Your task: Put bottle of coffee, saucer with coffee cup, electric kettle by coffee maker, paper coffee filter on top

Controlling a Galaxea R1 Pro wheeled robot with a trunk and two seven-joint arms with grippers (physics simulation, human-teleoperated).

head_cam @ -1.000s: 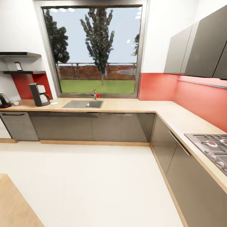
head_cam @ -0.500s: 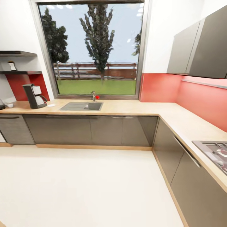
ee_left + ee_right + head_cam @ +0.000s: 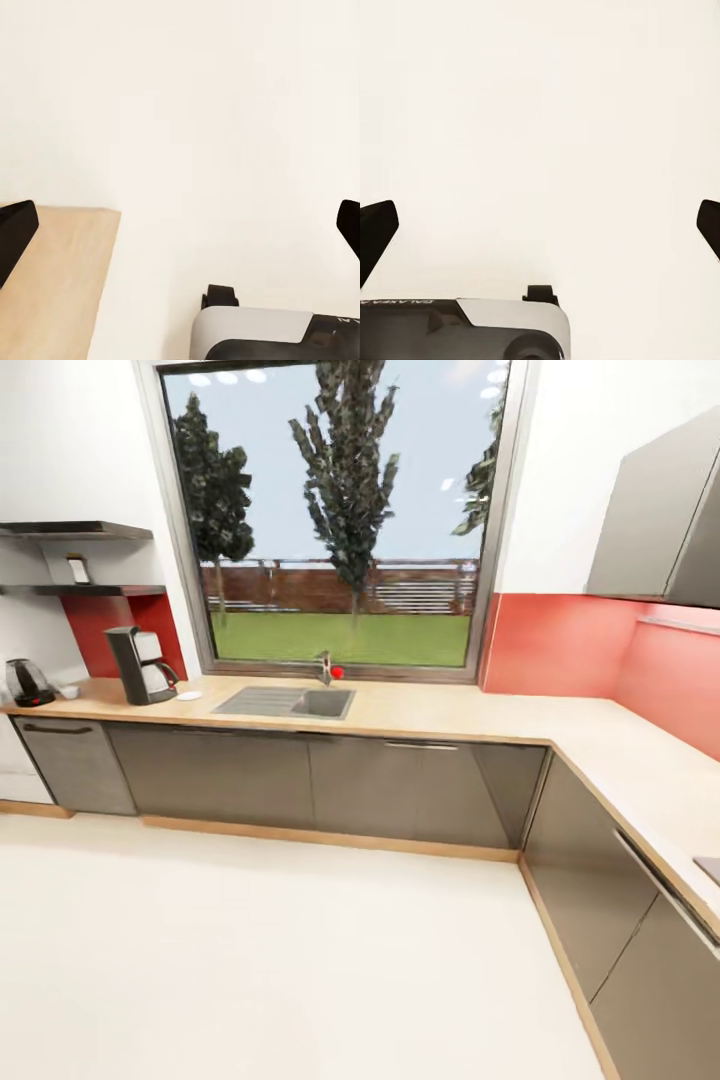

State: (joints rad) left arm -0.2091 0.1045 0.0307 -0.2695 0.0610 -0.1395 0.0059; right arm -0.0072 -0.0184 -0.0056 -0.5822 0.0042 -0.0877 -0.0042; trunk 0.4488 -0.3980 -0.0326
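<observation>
Black drip coffee maker sits far left on wood tabletop, left tool nearer; both tools spread, empty.

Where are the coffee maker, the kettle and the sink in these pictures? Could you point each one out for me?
coffee maker (image 3: 141,665), head view, on the middle of its dark body.
kettle (image 3: 27,683), head view, on its dark rounded body.
sink (image 3: 322,704), head view, on the bare basin.
</observation>
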